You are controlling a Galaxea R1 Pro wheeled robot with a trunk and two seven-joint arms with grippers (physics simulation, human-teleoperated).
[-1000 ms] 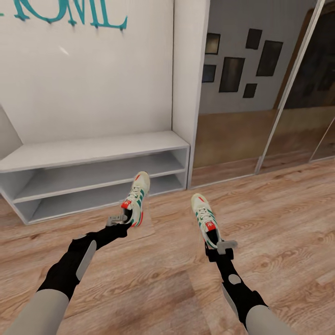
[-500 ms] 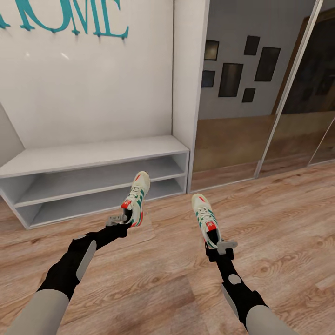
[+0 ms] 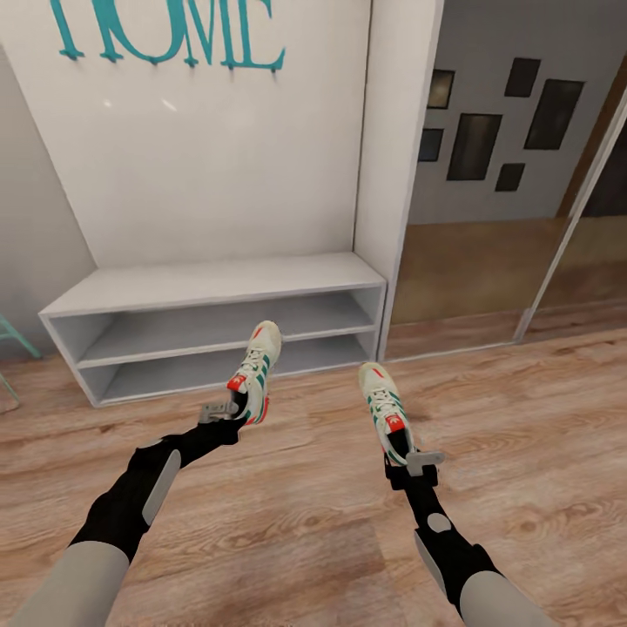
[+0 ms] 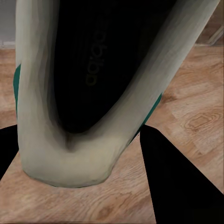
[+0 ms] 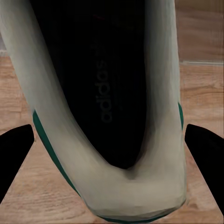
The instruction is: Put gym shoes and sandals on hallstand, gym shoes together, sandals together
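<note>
White gym shoes: two, one gripped by left gripper [image 3: 228, 407], one by right gripper [image 3: 409, 457], rack [image 3: 218, 284] at 12 o'clock.

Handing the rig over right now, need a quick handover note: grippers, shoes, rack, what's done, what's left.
Left gripper: shut on the left gym shoe at its heel, held off the floor.
Right gripper: shut on the right gym shoe at its heel, toe pointing ahead.
Hallstand stands straight ahead against the wall; its top and both lower tiers carry no shoes.
Done: both gym shoes picked up and brought to face the rack.
Left: set both gym shoes side by side on the rack, then fetch the two sandals and place them next to each other there.
</note>
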